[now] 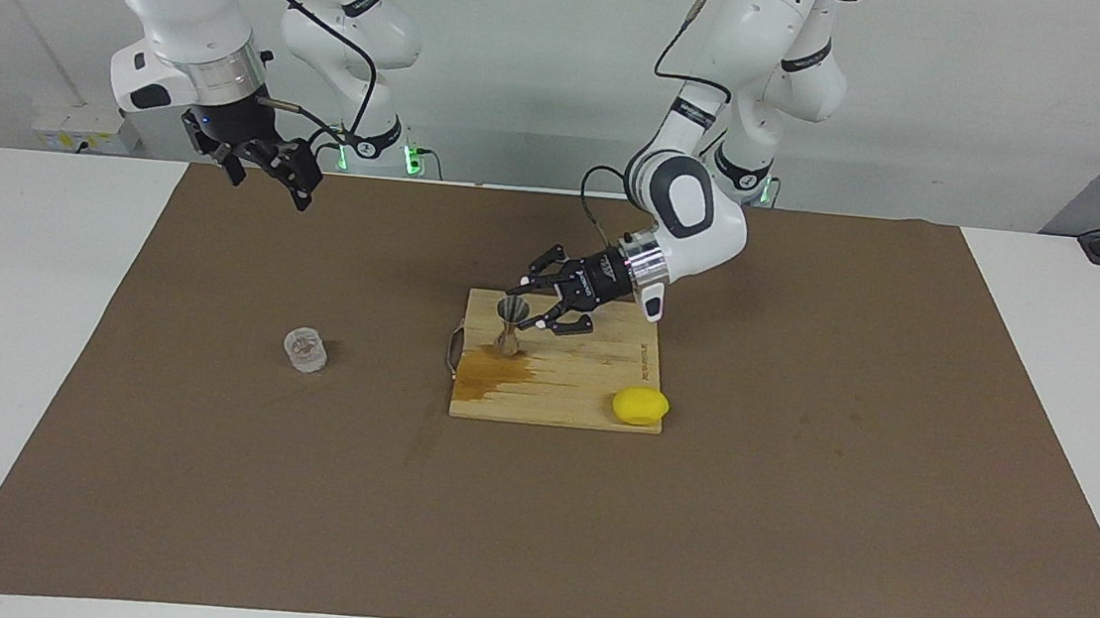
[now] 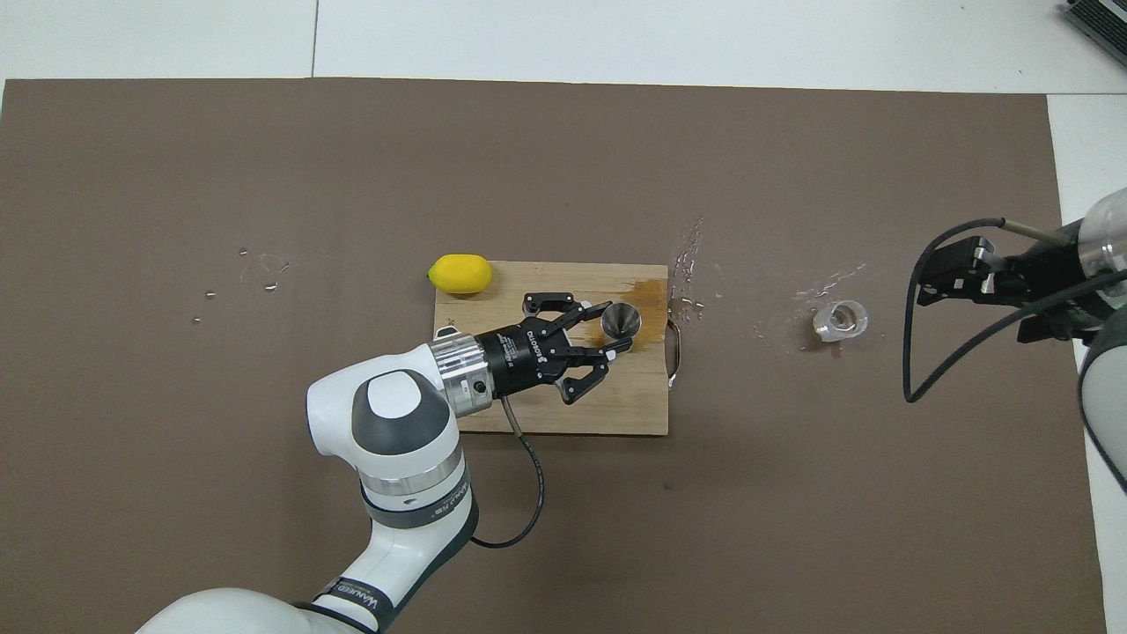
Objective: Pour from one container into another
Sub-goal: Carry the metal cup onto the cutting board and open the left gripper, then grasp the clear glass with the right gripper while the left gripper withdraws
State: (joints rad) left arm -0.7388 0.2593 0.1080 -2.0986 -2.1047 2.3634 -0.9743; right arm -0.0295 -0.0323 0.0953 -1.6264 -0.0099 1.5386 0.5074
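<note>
Jigger (image 1: 510, 326) held upright over board (image 1: 594, 378) by left hand (image 1: 532, 308), mid-worktop; glass cup (image 1: 306, 348) lies twd right arm's end, inward of the waiting right hand (image 1: 269, 168), fingers can't be told.

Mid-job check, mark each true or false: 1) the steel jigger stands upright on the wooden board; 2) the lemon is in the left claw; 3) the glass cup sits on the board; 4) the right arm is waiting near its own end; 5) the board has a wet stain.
1) False: the small silver hourglass-shaped steel jigger is held in the air over the light wooden cutting board, in the left claw.
2) False: the yellow lemon lies at the board's corner, apart from that claw.
3) False: the small clear textured glass cup stands on the brown mat, toward the right arm's end.
4) True: the right claw hangs in the air there, holding nothing.
5) True: a dark stain spreads below the jigger.
</note>
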